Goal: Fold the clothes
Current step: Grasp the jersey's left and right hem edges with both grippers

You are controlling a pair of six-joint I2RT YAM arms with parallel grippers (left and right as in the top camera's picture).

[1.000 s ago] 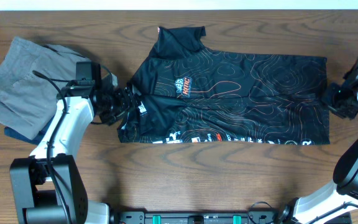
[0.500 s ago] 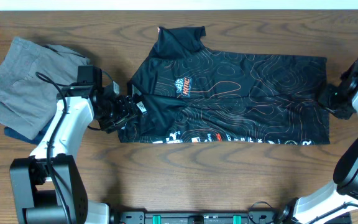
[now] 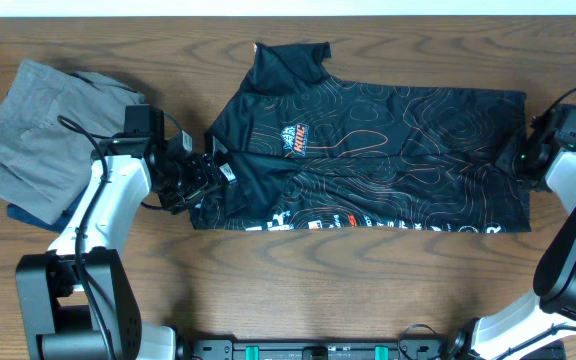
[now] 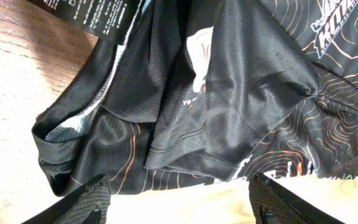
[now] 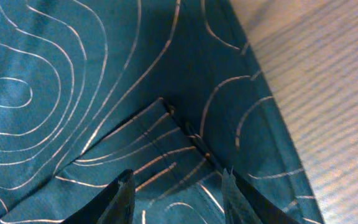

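Now right gripper [image 3: 520, 158] has slid onto the hem end of the black jersey [image 3: 388, 150], fingers spread. Left gripper [image 3: 206, 172], also spread, stays at its collar end. Jersey lies flat on table [image 3: 298, 290]; likely ready to pinch both ends.

We are noting the right gripper [image 3: 521, 155] moving in from the table onto the jersey's [image 3: 388, 140] right edge; the left gripper [image 3: 206, 172] is holding still at its collar end.

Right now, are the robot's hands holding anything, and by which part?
Nothing is held. Both are open: the left gripper faces the jersey's bunched end, and the right gripper hovers over a corner at its opposite edge.
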